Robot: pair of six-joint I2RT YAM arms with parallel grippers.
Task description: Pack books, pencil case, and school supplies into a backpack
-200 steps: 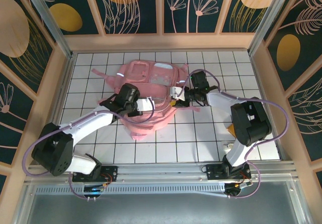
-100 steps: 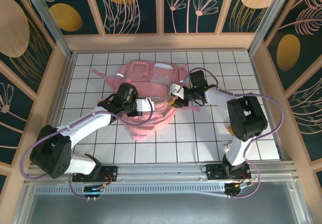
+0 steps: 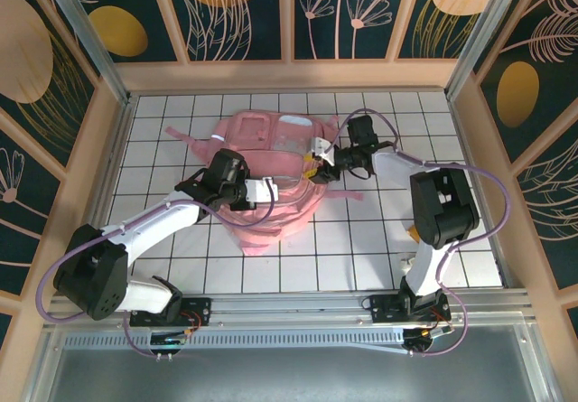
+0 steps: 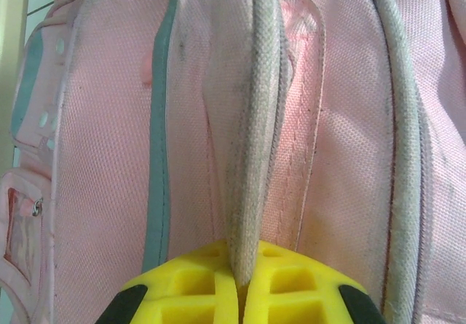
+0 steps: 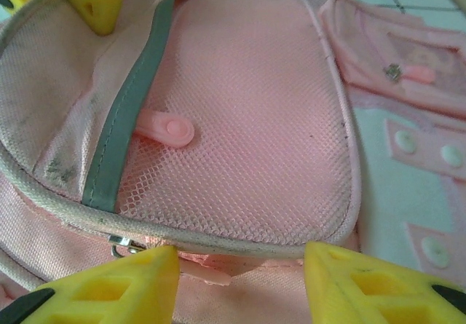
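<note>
Left gripper (image 4: 242, 287) stays clenched on the piped seam (image 4: 251, 120) of the backpack (image 3: 257, 135), and the right gripper (image 5: 240, 266), jaws parted over the mesh pocket (image 5: 240, 120), has slid toward 12 o'clock along the bag's 3 o'clock edge, with bare tiled table (image 3: 361, 248) open from 4 to 8 o'clock.

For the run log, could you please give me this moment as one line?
left gripper: shut on corded seam of large soft light-pink backpack | right gripper: open at its mesh pocket edge
</note>
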